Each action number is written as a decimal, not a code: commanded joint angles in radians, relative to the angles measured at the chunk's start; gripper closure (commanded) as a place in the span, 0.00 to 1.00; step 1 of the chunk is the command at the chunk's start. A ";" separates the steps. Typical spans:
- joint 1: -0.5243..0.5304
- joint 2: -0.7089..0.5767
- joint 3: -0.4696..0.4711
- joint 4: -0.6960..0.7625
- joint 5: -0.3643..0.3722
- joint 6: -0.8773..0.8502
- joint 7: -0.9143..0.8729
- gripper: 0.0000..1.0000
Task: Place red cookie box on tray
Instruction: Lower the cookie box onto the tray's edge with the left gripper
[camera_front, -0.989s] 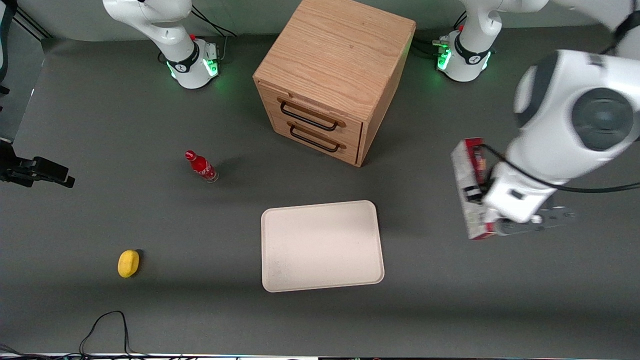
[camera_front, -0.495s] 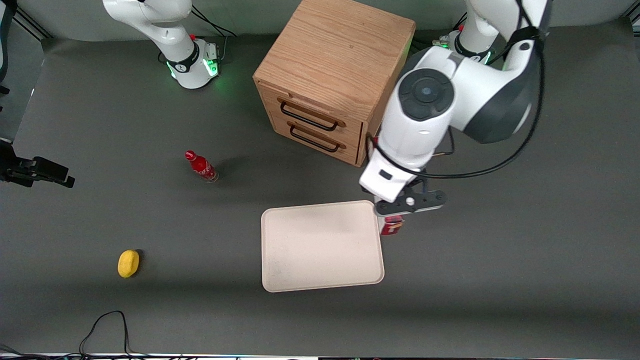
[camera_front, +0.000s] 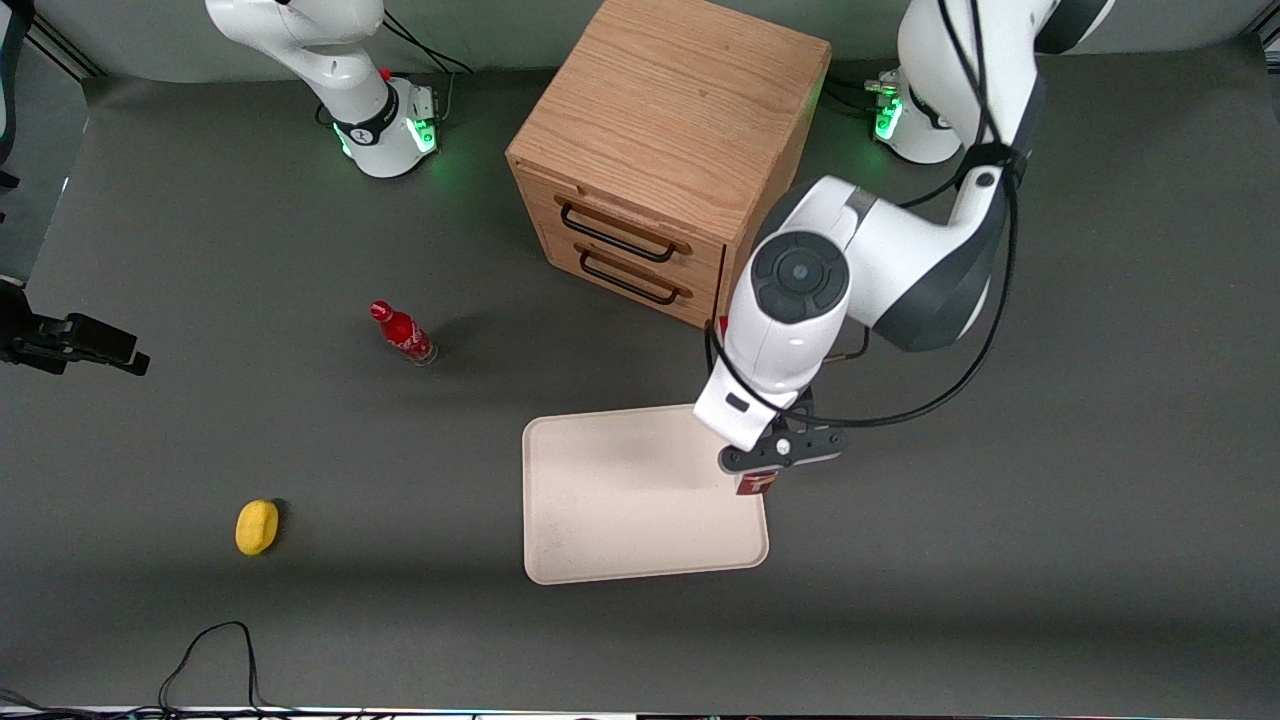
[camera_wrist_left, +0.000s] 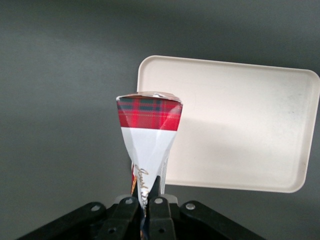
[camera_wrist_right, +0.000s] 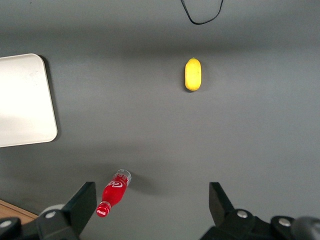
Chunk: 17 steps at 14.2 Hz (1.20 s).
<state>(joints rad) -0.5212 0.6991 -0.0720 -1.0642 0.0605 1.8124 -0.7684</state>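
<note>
- The table (camera_front: 200, 250) is dark grey, and everything else is placed here against the tray.
- The wooden cabinet (camera_front: 665, 150), with two drawers and dark handles, stands farther from the front camera than the tray, well apart from it.
- The tray (camera_front: 620, 500) lies flat on the table, cream-beige, with a low rim; its floor is bare.
- The gripper (camera_front: 768, 462) hangs above the tray's edge at the working arm's end, close to the corner nearest the cabinet, its fingers (camera_wrist_left: 131, 210) pinched tight on the box.
- The red cookie box (camera_wrist_left: 148, 145) hangs from the gripper, lengthwise level, above that same edge, clear of the tray floor.
- The red bottle (camera_front: 402, 333) stands toward the parked arm's end, well apart from the tray.
- The yellow lemon-like thing (camera_front: 257, 526) lies farther that way.
</note>
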 joint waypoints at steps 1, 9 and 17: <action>-0.003 0.066 0.001 0.036 0.002 0.019 0.020 1.00; 0.013 0.207 0.003 0.030 0.002 0.148 0.075 1.00; 0.023 0.258 0.004 0.029 0.002 0.231 0.072 1.00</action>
<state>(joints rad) -0.4955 0.9396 -0.0698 -1.0637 0.0610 2.0259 -0.7023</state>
